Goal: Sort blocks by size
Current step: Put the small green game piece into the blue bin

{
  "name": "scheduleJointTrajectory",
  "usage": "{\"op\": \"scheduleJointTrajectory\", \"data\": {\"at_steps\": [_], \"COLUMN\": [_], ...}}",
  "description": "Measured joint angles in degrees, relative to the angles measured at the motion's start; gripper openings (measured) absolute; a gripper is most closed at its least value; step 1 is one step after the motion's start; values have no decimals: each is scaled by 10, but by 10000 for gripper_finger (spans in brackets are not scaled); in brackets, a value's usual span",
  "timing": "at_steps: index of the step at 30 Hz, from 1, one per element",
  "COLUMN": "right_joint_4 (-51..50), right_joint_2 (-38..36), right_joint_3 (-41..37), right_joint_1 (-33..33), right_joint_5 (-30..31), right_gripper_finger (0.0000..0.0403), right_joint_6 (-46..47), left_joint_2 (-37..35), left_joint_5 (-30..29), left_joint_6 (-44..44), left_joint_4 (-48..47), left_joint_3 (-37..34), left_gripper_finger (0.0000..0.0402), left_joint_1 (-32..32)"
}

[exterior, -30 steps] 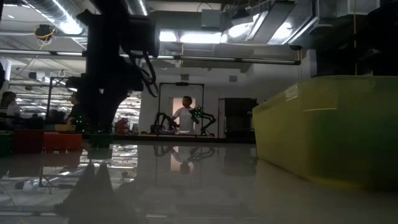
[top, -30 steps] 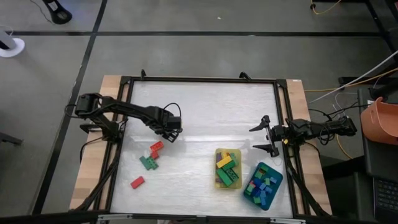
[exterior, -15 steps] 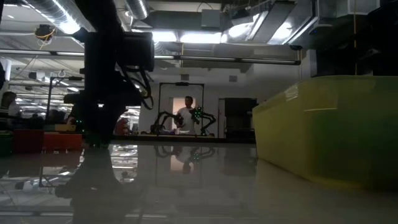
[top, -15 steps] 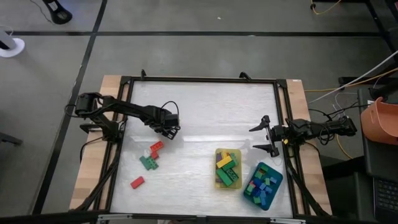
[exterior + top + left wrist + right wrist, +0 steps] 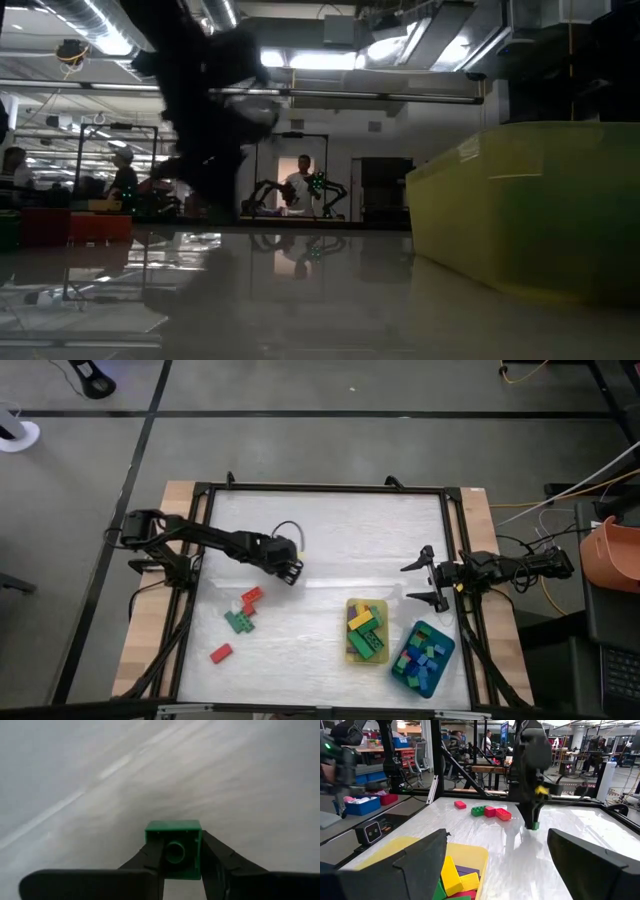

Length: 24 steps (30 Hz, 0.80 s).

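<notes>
The left gripper (image 5: 181,865) grips a small green plastic cube block (image 5: 173,849) above the white table (image 5: 340,540); the right gripper (image 5: 424,581) waits wide open at 3 o'clock.

left gripper (image 5: 291,572) closed on small green block (image 5: 173,849), moved toward trays.

Looked like a robotics lab or open workshop floor: the white-topped table (image 5: 330,540) with a black metal frame sat on grey concrete marked with dark floor tape (image 5: 140,440), under exposed silver ceiling ducts (image 5: 110,35) and strip lights (image 5: 330,60). Behind it were more benches with a blue plastic bin (image 5: 362,804), another dark robot arm rig (image 5: 265,195) and a person in a white top (image 5: 298,185). Loose yellow cable (image 5: 555,595) ran alongside the table.
</notes>
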Motion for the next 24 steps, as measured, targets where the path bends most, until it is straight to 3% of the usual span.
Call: {"op": "scheduleJointTrajectory", "data": {"at_steps": [7, 13, 18, 24], "right_joint_4": [1, 6, 8, 8], "right_joint_2": [0, 0, 0, 0], "right_joint_3": [0, 0, 0, 0], "right_joint_1": [0, 0, 0, 0], "right_joint_5": [0, 1, 1, 1], "right_gripper_finger": [344, 344, 344, 344], "right_joint_6": [0, 0, 0, 0], "left_joint_2": [-9, 43, 134, 264], "left_joint_5": [53, 31, 11, 10], "left_joint_6": [17, 43, 75, 127], "left_joint_4": [341, 644, 674, 673], "left_joint_3": [12, 23, 108, 261], "left_gripper_finger": [69, 77, 73, 85], "left_joint_1": [-31, -100, -152, -190]}}
